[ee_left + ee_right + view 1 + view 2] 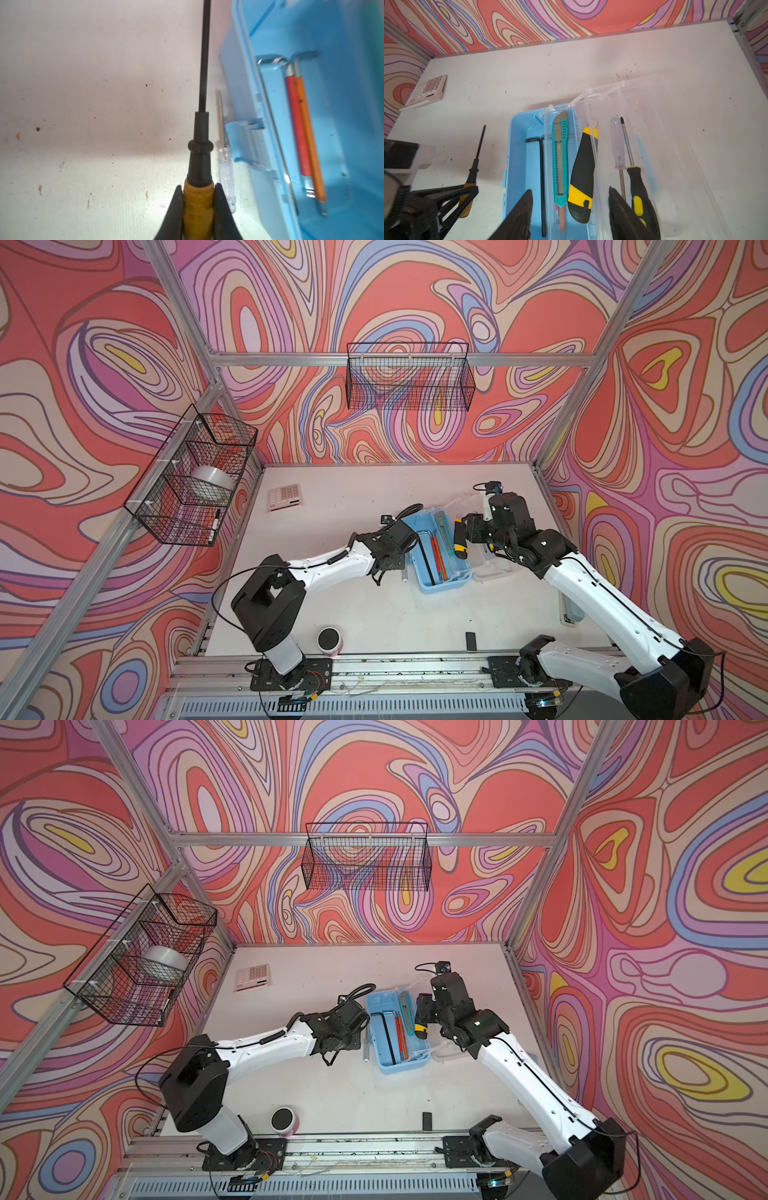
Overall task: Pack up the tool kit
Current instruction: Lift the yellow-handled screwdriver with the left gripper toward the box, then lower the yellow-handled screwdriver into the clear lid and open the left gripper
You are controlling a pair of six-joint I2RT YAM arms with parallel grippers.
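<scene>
I log hex keys (299, 124) and teal knife (560, 158) in the case (519, 166); left gripper (198, 193) clamps a screwdriver (200, 162), right gripper (570, 190) parted; other screwdrivers (636, 180), lid (675, 145) pending.

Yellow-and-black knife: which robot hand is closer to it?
Right. The right gripper hovers over the yellow-black knife, fingers open on either side. The left gripper is on the left side of the blue case, shut on a screwdriver.
</scene>
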